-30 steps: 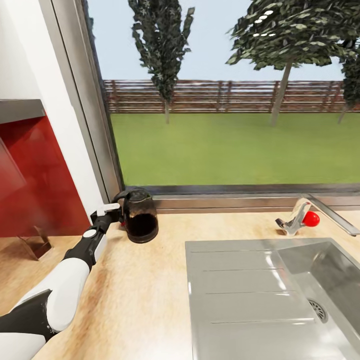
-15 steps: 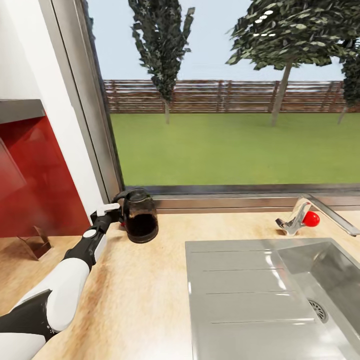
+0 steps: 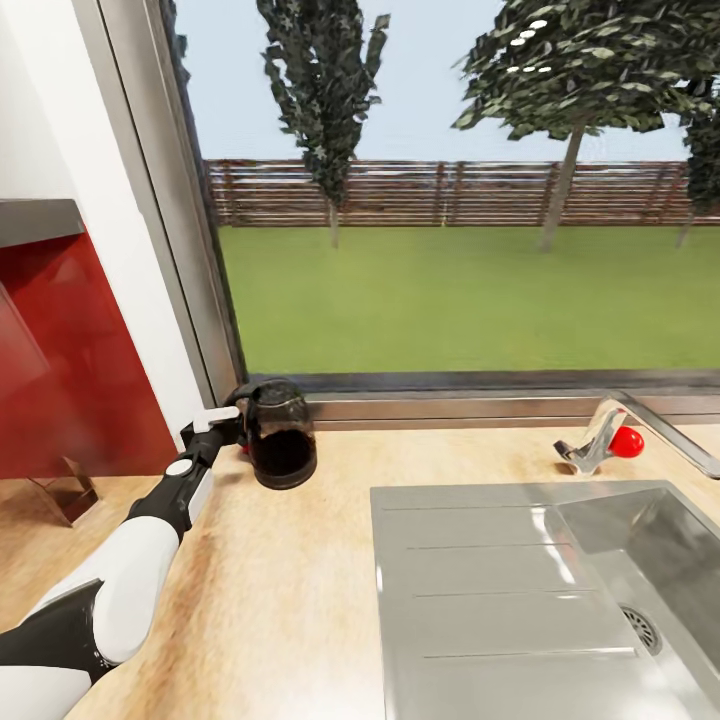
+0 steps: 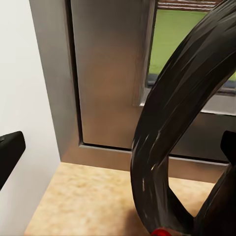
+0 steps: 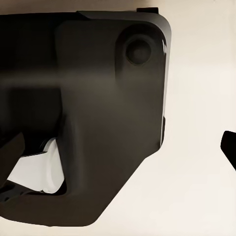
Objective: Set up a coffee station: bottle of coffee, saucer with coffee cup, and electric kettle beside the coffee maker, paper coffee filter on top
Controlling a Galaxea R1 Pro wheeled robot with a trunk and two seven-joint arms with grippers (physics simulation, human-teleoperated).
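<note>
The electric kettle (image 3: pixel 280 435), clear glass with a black lid and base, stands on the kitchen countertop (image 3: pixel 290 590) against the window sill. My left gripper (image 3: pixel 232 425) reaches its loop handle from the left. In the left wrist view the black handle (image 4: pixel 162 147) arcs between the two fingers, and the left gripper (image 4: pixel 119 150) is open, its fingertips (image 4: pixel 10 152) far apart and off the handle. The right gripper (image 5: pixel 120 147) is open in front of a dark part of the robot's body, holding nothing.
A steel sink with a drainboard (image 3: pixel 480 600) takes up the right half of the counter. A tap with a red knob (image 3: pixel 625 441) stands behind it. The window frame (image 3: pixel 200 260) and a red backsplash (image 3: pixel 70 350) close off the back and left.
The head view has shifted slightly, with the sink sitting a little lower in the picture. The left arm and the kettle hold their places.
</note>
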